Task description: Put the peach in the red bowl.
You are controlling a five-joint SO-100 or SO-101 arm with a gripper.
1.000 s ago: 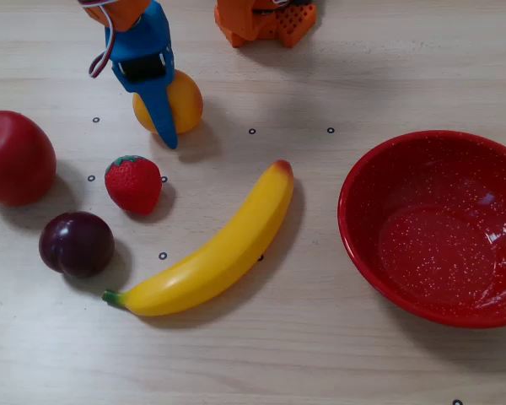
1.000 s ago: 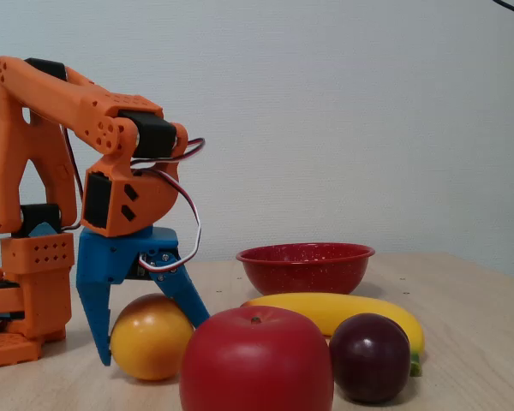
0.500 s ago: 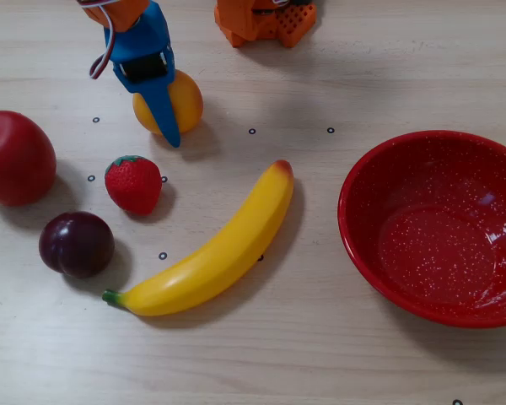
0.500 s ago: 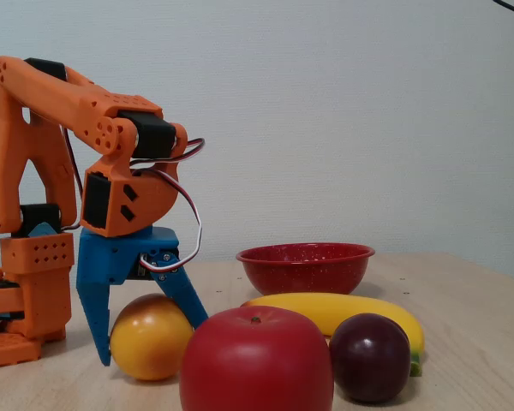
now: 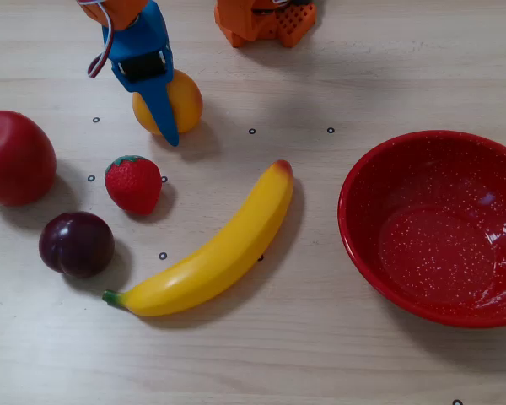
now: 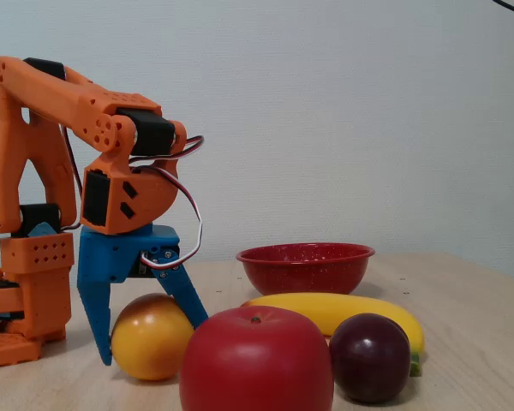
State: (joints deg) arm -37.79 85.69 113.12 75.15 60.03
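Observation:
The peach, round and yellow-orange, rests on the wooden table at the upper left of the overhead view. It also shows in the fixed view. My blue gripper is down over it and open, with one jaw on each side of the peach. One blue finger crosses the top of the peach in the overhead view. The red bowl, speckled and empty, stands at the right, well apart from the gripper. It is behind the fruit in the fixed view.
A red apple, a strawberry and a dark plum lie left of centre. A banana lies diagonally between the peach and the bowl. The orange arm base sits at the top edge.

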